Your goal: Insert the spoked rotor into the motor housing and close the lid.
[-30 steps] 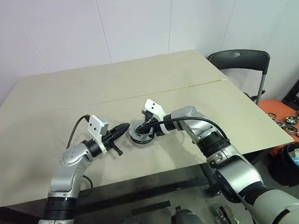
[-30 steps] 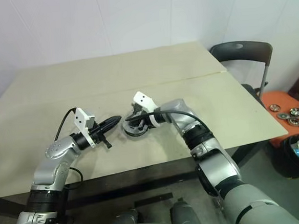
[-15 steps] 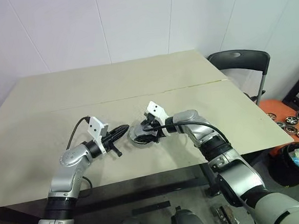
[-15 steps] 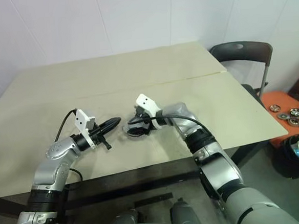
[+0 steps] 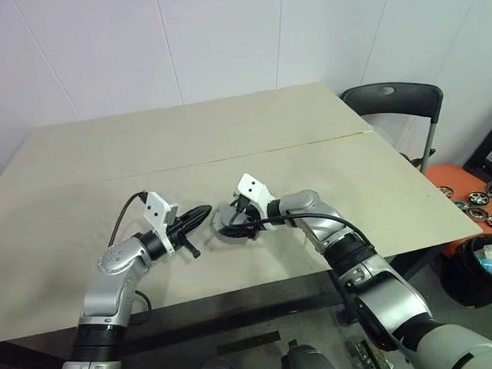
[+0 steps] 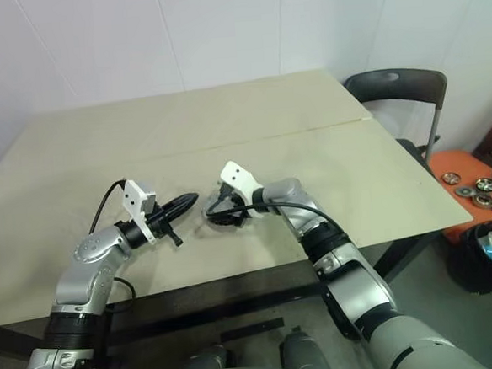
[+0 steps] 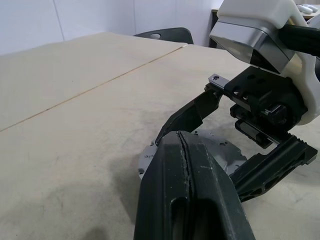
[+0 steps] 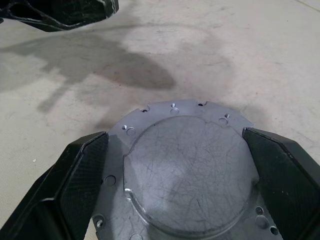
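Right wrist view: end effector [image 8: 182,165] newly spread

Left claw [image 5: 204,213] pinched closed, pointing level; right claw [image 5: 232,222] spread wide, angled down

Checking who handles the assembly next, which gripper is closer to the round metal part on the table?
Right. The right gripper straddles the round metal part, one open finger on each side. The left gripper, shut, hovers just beside the part.
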Action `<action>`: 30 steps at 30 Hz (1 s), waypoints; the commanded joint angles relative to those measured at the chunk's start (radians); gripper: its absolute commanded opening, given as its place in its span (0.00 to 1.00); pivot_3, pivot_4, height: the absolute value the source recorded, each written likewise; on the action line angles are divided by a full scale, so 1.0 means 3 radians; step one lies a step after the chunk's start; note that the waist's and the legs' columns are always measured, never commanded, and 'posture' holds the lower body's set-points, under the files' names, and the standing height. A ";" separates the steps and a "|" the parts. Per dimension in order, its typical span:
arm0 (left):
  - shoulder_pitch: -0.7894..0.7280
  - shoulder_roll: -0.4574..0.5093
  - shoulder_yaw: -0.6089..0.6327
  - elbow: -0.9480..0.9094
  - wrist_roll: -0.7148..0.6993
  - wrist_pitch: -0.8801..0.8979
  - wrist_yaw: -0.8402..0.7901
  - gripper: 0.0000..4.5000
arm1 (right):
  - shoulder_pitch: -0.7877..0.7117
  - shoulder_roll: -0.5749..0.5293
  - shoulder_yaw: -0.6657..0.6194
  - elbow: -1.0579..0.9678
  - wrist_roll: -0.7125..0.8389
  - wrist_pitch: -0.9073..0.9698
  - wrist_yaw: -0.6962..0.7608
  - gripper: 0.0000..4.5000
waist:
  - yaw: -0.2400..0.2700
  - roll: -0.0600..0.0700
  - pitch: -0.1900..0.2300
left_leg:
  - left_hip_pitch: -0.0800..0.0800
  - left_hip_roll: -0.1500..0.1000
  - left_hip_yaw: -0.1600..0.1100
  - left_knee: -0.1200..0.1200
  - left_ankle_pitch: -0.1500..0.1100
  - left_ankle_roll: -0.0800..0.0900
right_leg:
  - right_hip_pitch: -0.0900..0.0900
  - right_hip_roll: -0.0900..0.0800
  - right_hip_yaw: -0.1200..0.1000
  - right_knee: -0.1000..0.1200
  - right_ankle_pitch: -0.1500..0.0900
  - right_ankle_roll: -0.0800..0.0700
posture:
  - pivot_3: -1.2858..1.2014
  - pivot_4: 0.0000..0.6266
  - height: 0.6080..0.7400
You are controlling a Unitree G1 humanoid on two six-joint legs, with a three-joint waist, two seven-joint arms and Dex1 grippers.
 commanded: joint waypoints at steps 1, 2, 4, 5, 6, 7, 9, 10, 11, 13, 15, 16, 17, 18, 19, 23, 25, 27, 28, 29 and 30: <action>-0.0046 0.0020 0.0034 -0.0055 0.0011 -0.0041 0.0004 0.00 | 0.0000 -0.0032 0.0052 0.0098 -0.0083 -0.0048 -0.0057 1.00 | 0.0000 0.0000 0.0000 | 0.0000 0.0000 0.0000 0.0000 0.0000 0.0000 | 0.0001 0.0000 0.0000 0.0000 0.0000 0.0000 | 0.52 0.00 1.00; -0.0042 0.0018 0.0032 -0.0058 0.0013 -0.0041 0.0007 0.00 | -0.0002 -0.0037 0.0062 0.0115 -0.0095 -0.0065 -0.0049 1.00 | 0.0000 0.0000 0.0000 | 0.0001 0.0000 0.0000 0.0000 0.0000 0.0000 | 0.0001 0.0000 0.0000 0.0000 0.0000 0.0000 | 0.52 0.00 1.00; -0.0031 0.0011 0.0026 -0.0063 0.0022 -0.0043 0.0011 0.00 | -0.0003 -0.0046 0.0084 0.0130 -0.0128 -0.0105 -0.0045 1.00 | 0.0000 0.0000 0.0000 | 0.0001 0.0000 0.0000 0.0001 0.0000 0.0000 | 0.0002 0.0000 0.0000 0.0000 0.0000 0.0000 | 0.52 0.00 1.00; -0.0027 0.0008 0.0025 -0.0065 0.0027 -0.0044 0.0013 0.00 | -0.0007 -0.0047 0.0087 0.0148 -0.0141 -0.0126 -0.0057 1.00 | 0.0000 0.0000 0.0000 | 0.0002 0.0000 0.0000 0.0001 0.0000 0.0000 | 0.0002 0.0000 0.0000 0.0000 0.0000 0.0000 | 0.52 0.00 1.00; -0.0024 0.0006 0.0025 -0.0066 0.0030 -0.0044 0.0016 0.00 | -0.0014 -0.0046 0.0086 0.0171 -0.0149 -0.0147 -0.0067 1.00 | 0.0000 0.0000 -0.0001 | 0.0002 0.0000 0.0000 0.0001 0.0000 0.0000 | 0.0003 0.0000 0.0000 0.0000 0.0000 0.0000 | 0.52 0.00 1.00; -0.0022 0.0004 0.0027 -0.0069 0.0031 -0.0043 0.0019 0.00 | -0.0025 -0.0039 0.0063 0.0202 -0.0144 -0.0154 -0.0092 1.00 | 0.0000 0.0000 -0.0001 | 0.0003 0.0000 0.0000 0.0001 0.0000 0.0000 | 0.0003 0.0000 0.0000 0.0000 0.0000 0.0000 | 0.52 0.00 1.00; -0.0020 0.0003 0.0033 -0.0074 0.0031 -0.0042 0.0024 0.00 | -0.0040 -0.0038 0.0044 0.0240 -0.0141 -0.0173 -0.0106 1.00 | 0.0000 0.0000 -0.0001 | 0.0004 0.0000 0.0000 0.0001 0.0000 0.0000 | 0.0004 0.0000 0.0000 0.0000 0.0000 0.0000 | 0.52 0.00 1.00; -0.0016 0.0015 0.0052 -0.0083 0.0019 -0.0037 0.0024 0.00 | -0.0046 -0.0038 0.0040 0.0249 -0.0139 -0.0180 -0.0112 1.00 | 0.0000 0.0000 -0.0001 | 0.0004 0.0000 0.0000 0.0001 0.0000 0.0000 | 0.0004 0.0000 0.0000 0.0000 0.0000 0.0000 | 0.52 0.00 1.00; -0.0012 0.0035 0.0087 -0.0085 0.0001 -0.0031 0.0022 0.00 | -0.0055 -0.0032 0.0027 0.0257 -0.0126 -0.0178 -0.0117 1.00 | 0.0000 0.0000 -0.0001 | 0.0004 0.0000 0.0000 0.0001 0.0000 0.0000 | 0.0005 0.0000 0.0000 0.0000 0.0000 0.0000 | 0.52 0.00 1.00; 0.0002 0.0090 0.0171 -0.0088 -0.0050 -0.0022 -0.0003 0.00 | -0.0071 -0.0007 -0.0018 0.0253 -0.0067 -0.0145 -0.0105 1.00 | 0.0000 0.0000 -0.0001 | 0.0005 0.0000 0.0000 0.0001 0.0000 0.0000 | 0.0005 0.0000 0.0000 0.0000 0.0000 0.0000 | 0.52 0.00 1.00; 0.0032 0.0150 0.0256 -0.0113 -0.0121 -0.0006 -0.0045 0.00 | -0.0087 0.0061 -0.0171 0.0193 0.0129 0.0004 -0.0052 1.00 | 0.0000 0.0000 -0.0001 | 0.0004 0.0000 0.0000 0.0000 0.0000 0.0000 | 0.0005 0.0000 0.0000 0.0000 0.0000 0.0000 | 0.52 0.00 1.00; 0.0049 0.0180 0.0294 -0.0126 -0.0155 0.0004 -0.0065 0.00 | -0.0098 0.0085 -0.0233 0.0161 0.0212 0.0081 -0.0025 1.00 | -0.0001 0.0000 -0.0001 | 0.0004 0.0000 -0.0001 0.0000 0.0000 0.0000 | 0.0004 0.0000 0.0000 0.0000 0.0000 0.0000 | 0.52 0.00 1.00; 0.0065 0.0206 0.0324 -0.0136 -0.0182 0.0013 -0.0080 0.00 | -0.0106 0.0094 -0.0263 0.0138 0.0256 0.0133 -0.0007 1.00 | -0.0002 0.0000 -0.0001 | 0.0003 0.0001 -0.0001 0.0000 0.0000 0.0000 | 0.0003 0.0000 0.0000 0.0000 0.0000 0.0000 | 0.52 0.00 1.00; 0.0085 0.0238 0.0357 -0.0139 -0.0202 0.0019 -0.0088 0.00 | -0.0111 0.0098 -0.0278 0.0126 0.0280 0.0175 0.0008 1.00 | -0.0003 0.0000 -0.0001 | 0.0002 0.0001 -0.0001 0.0000 0.0000 0.0000 | 0.0002 0.0000 0.0000 0.0000 0.0000 0.0000 | 0.52 0.00 1.00; 0.0104 0.0270 0.0387 -0.0130 -0.0203 0.0015 -0.0089 0.00 | -0.0110 0.0092 -0.0269 0.0120 0.0285 0.0200 0.0030 1.00 | -0.0003 0.0000 -0.0001 | 0.0001 0.0000 -0.0001 0.0000 0.0000 0.0000 | 0.0001 0.0000 0.0000 0.0000 0.0000 0.0000 | 0.52 0.00 1.00; 0.0144 0.0326 0.0441 -0.0119 -0.0196 0.0006 -0.0070 0.00 | -0.0057 0.0050 -0.0162 0.0130 0.0220 0.0218 0.0074 1.00 | -0.0001 0.0000 -0.0001 | 0.0001 0.0000 -0.0001 -0.0001 0.0000 0.0000 | 0.0001 0.0000 0.0000 -0.0001 0.0000 0.0000 | 0.52 0.00 1.00; 0.0150 0.0323 0.0447 -0.0133 -0.0196 0.0009 -0.0063 0.00 | -0.0036 0.0043 -0.0139 0.0135 0.0205 0.0205 0.0073 1.00 | -0.0001 0.0000 -0.0001 | 0.0002 0.0000 -0.0001 -0.0001 0.0000 0.0000 | 0.0002 0.0000 -0.0001 -0.0001 0.0000 0.0000 | 0.52 0.00 1.00; 0.0151 0.0315 0.0448 -0.0144 -0.0190 0.0013 -0.0052 0.00 | -0.0037 0.0043 -0.0134 0.0144 0.0196 0.0202 0.0052 1.00 | -0.0002 0.0000 -0.0001 | 0.0003 0.0000 -0.0001 -0.0001 0.0000 0.0000 | 0.0003 0.0000 0.0000 -0.0001 0.0000 0.0000 | 0.52 0.00 1.00; 0.0155 0.0312 0.0448 -0.0153 -0.0189 0.0015 -0.0045 0.00 | -0.0040 0.0046 -0.0131 0.0148 0.0193 0.0204 0.0040 1.00 | -0.0002 0.0000 -0.0001 | 0.0003 0.0000 -0.0001 -0.0001 0.0000 0.0000 | 0.0003 0.0000 -0.0001 -0.0001 0.0000 0.0000 | 0.52 0.00 1.00; 0.0155 0.0307 0.0444 -0.0160 -0.0186 0.0017 -0.0035 0.00 | -0.0048 0.0048 -0.0125 0.0161 0.0180 0.0199 0.0025 1.00 | -0.0002 0.0000 -0.0001 | 0.0003 0.0000 -0.0001 -0.0001 0.0000 0.0000 | 0.0003 0.0000 -0.0001 -0.0001 0.0000 0.0000 | 0.52 0.00 1.00; 0.0154 0.0302 0.0438 -0.0165 -0.0183 0.0019 -0.0026 0.00 | -0.0052 0.0049 -0.0117 0.0173 0.0169 0.0189 0.0018 1.00 | -0.0002 0.0000 -0.0001 | 0.0003 0.0000 -0.0001 -0.0001 0.0000 0.0000 | 0.0003 0.0000 -0.0001 -0.0001 0.0000 0.0000 | 0.52 0.00 1.00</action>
